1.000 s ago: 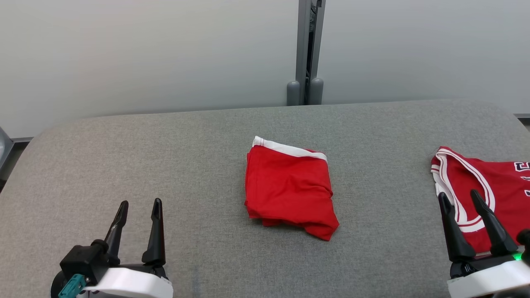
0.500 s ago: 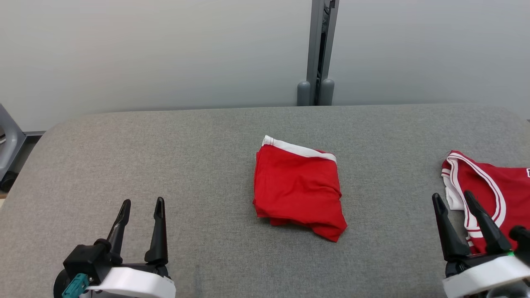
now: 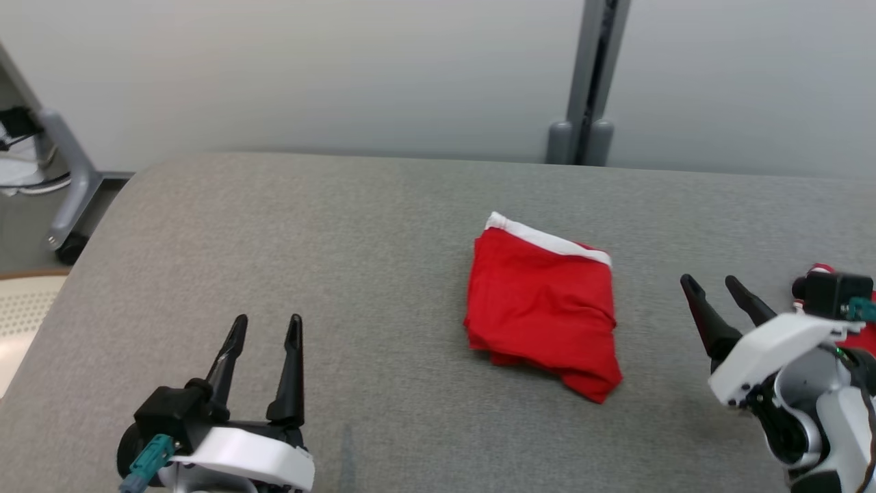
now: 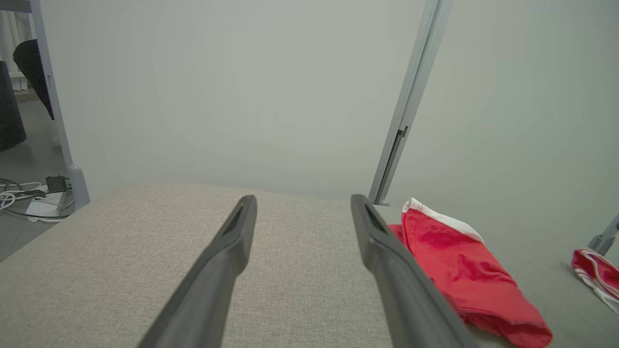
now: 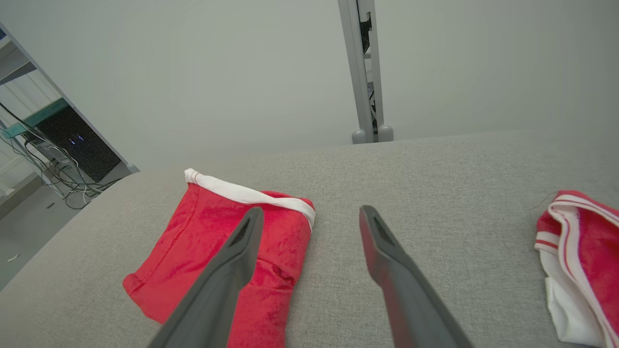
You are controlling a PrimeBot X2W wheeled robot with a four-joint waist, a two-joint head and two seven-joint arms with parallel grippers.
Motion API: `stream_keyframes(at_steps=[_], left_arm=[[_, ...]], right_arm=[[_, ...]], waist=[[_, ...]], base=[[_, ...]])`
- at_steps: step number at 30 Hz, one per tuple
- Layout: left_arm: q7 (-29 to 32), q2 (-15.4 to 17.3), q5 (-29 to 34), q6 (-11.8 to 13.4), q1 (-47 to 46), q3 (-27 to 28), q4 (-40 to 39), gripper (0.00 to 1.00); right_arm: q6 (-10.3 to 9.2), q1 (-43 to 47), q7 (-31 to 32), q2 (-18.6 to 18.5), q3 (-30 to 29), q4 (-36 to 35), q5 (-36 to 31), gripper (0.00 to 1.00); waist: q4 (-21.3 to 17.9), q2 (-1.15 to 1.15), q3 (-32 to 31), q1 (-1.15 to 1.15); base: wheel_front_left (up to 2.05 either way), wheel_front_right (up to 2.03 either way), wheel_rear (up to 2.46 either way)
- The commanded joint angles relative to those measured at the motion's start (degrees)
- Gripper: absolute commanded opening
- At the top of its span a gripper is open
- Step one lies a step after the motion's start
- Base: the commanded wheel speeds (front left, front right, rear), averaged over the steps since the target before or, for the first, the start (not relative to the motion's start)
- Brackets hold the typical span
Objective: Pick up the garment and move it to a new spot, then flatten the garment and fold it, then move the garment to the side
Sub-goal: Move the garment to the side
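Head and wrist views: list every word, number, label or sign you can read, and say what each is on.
No readable text.
Shorts: plain red with a white band, no print or label showing.
Jersey: only its edge with white stripes shows, no lettering.
Wall and table: no signs or marks.

surface: grey fabric-covered table [image 3: 274, 239], rounded corners
centre, slightly toward 3 o'clock: folded red garment [image 3: 544, 308], white band on its 12 o'clock edge
far 3 o'clock: red-and-white jersey [image 5: 585, 251], well apart from it
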Motion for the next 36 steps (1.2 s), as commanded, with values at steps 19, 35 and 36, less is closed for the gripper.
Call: stream_keyframes(at_steps=[19,35,36], left_arm=[[0.7,-1.2,1.6,-1.5,-5.3,-3.4,1.9,1.00],[1.2,-0.6,1.3,-1.0,-4.3,-4.1,1.2,1.00],[1.3,-0.6,1.3,-1.1,-4.2,-4.2,1.2,1.00]], right_arm=[[0.01,-16.6,18.3,-2.2,-0.1,31.1,11.9,1.00],[0.01,-16.0,12.6,-2.3,4.5,30.6,16.2,0.00],[0.01,-15.9,12.0,-2.3,5.2,30.1,16.3,0.00]], waist=[[13.1,0.00,6.0,0.00],[11.0,0.00,4.1,0.00],[10.4,0.00,3.8,0.00]], base=[[0.00,0.00,0.00],[0.00,0.00,0.00],[0.00,0.00,0.00]])
